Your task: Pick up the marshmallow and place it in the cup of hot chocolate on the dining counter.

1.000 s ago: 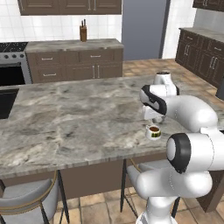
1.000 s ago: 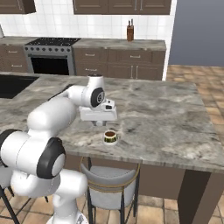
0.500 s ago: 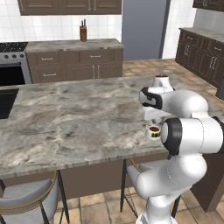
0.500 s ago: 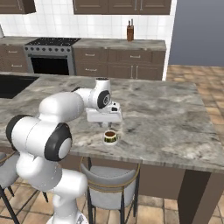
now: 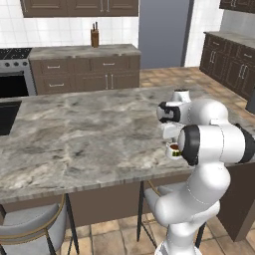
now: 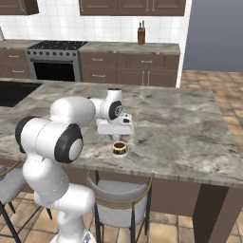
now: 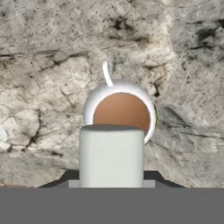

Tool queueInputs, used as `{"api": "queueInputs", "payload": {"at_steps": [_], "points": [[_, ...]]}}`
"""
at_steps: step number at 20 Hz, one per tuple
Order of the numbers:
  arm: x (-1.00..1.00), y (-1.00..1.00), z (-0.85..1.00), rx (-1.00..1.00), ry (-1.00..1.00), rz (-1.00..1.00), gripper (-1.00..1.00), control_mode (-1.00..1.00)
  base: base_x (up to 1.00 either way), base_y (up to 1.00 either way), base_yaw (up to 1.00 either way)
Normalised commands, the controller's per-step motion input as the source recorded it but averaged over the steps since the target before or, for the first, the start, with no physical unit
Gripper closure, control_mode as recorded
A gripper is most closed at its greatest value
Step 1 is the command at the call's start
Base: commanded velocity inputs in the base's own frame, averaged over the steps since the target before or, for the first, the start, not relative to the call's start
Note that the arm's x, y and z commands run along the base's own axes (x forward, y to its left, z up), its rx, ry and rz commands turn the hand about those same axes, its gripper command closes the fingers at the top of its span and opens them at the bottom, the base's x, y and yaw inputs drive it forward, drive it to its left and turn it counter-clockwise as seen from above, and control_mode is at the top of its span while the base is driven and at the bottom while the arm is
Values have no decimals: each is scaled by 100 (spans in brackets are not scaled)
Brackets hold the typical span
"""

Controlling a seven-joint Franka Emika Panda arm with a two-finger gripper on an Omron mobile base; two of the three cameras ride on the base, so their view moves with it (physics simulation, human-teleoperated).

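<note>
The gripper [image 6: 119, 134] hung clenched on the marshmallow [image 7: 111, 155] above the cup [image 7: 120, 111] (near the counter's [image 6: 190, 128] front edge), evidently so that a release would drop it into the chocolate.

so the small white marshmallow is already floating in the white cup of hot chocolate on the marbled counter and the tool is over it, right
Not quite. The small white marshmallow is not in the drink: the hand view shows it held in the tool above the white cup of brown hot chocolate, whose surface is bare. The rest holds: the cup stands on the grey-beige marbled stone counter and the tool is over it.
</note>
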Motion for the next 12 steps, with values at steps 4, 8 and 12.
{"api": "queueInputs", "payload": {"at_steps": [4,8,12], "points": [[23,0,-24,0,2,0,100,-100,0,0,0],[25,0,-23,0,3,0,100,-100,0,0,0],[6,-1,-9,0,2,0,100,-100,0,0,0]]}}
